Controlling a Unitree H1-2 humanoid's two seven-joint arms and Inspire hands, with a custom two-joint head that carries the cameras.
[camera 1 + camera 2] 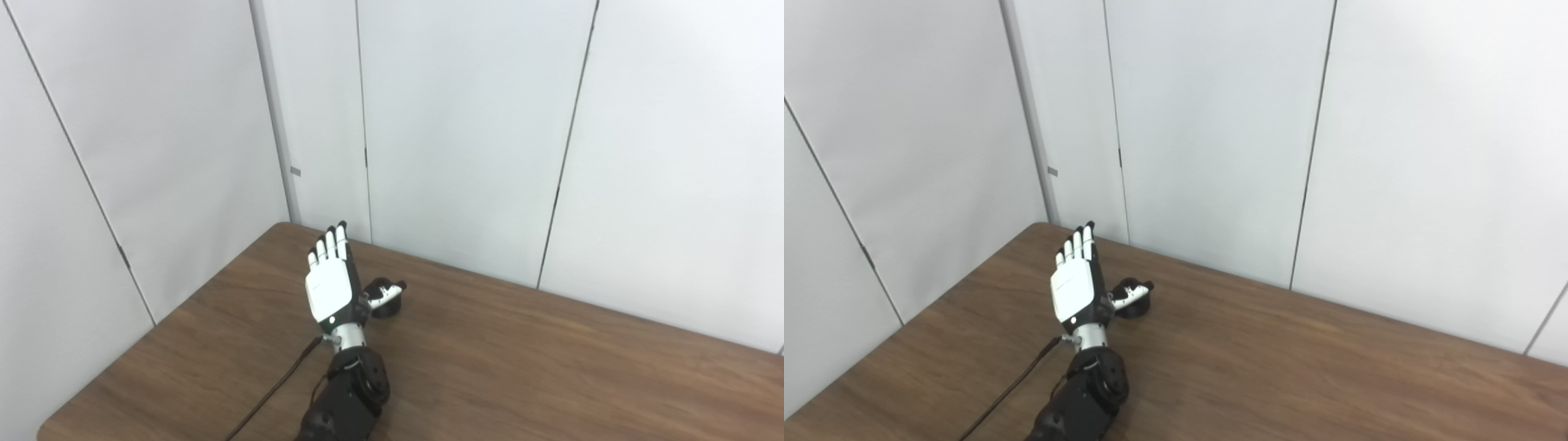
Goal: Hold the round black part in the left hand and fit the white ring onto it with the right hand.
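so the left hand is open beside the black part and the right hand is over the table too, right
Not quite. The left hand is open, fingers straight, with the black part by its thumb, but the right hand is not in view. Both eye views show only one arm over the table.

The table (520, 367) stands against wall panels (465, 122) that run along its far and left edges. The left hand (331, 282) is above the table's far left part, fingers extended toward the far corner. The round part (386, 304) rests on the table just right of the hand, under its thumb. A cable (275, 386) lies on the table, left of the forearm.
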